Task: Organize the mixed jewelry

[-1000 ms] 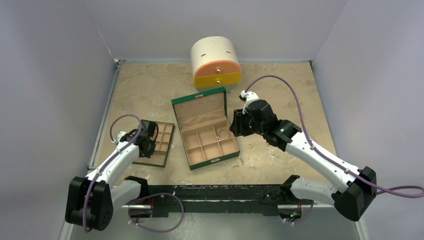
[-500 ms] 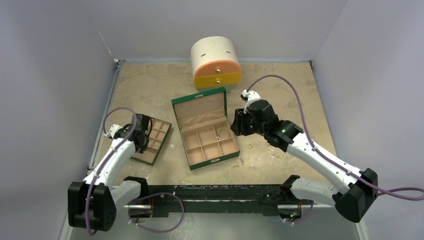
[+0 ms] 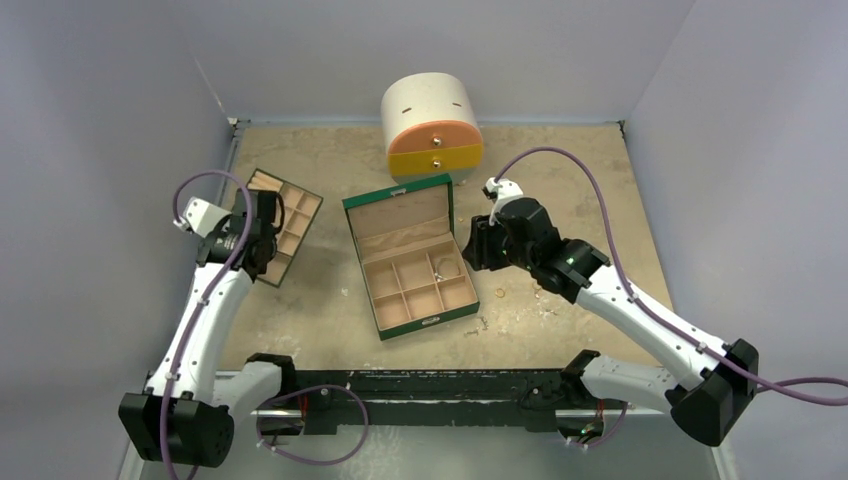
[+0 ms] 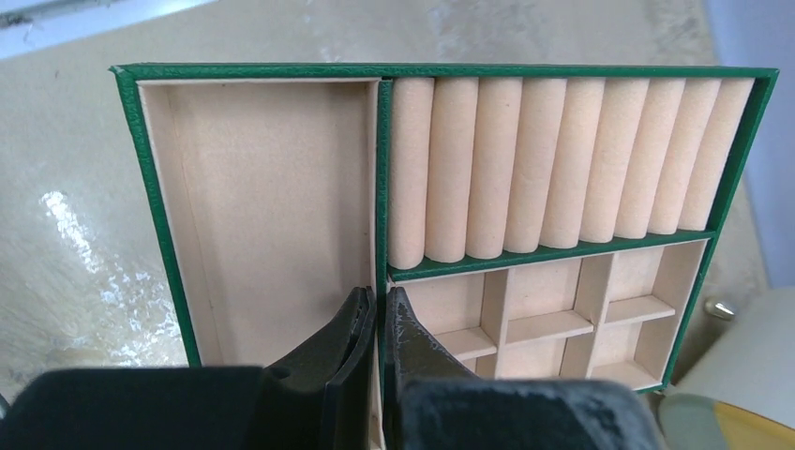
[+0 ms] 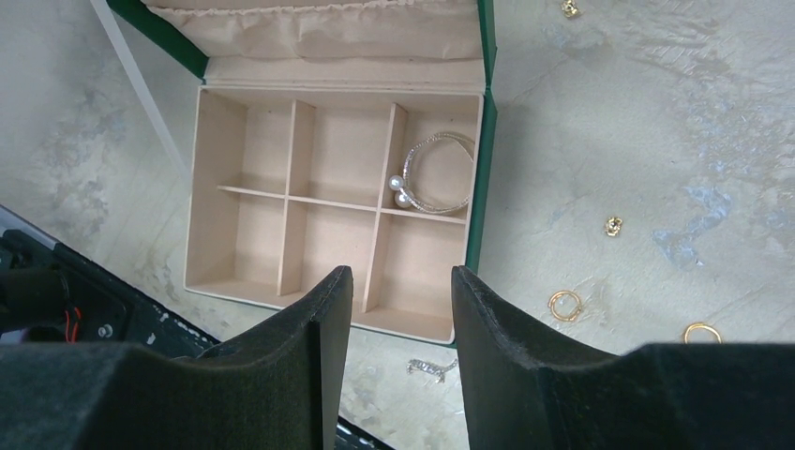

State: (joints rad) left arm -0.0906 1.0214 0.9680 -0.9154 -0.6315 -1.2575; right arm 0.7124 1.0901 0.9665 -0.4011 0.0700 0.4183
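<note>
A: Too small to tell from above: jewelry bits [image 3: 500, 293] toward the worktop's [image 3: 300, 160] near edge.
B: Partly hidden behind the right gripper [image 5: 401, 281], wrist view: gold ring [image 5: 701, 330], green box's [image 5: 475, 216] near wall.

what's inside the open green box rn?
In the green box, one silvery pearl-tipped bangle lies in the lid-side right compartment; the other five look empty. The right gripper covers the front row's near edge.
</note>
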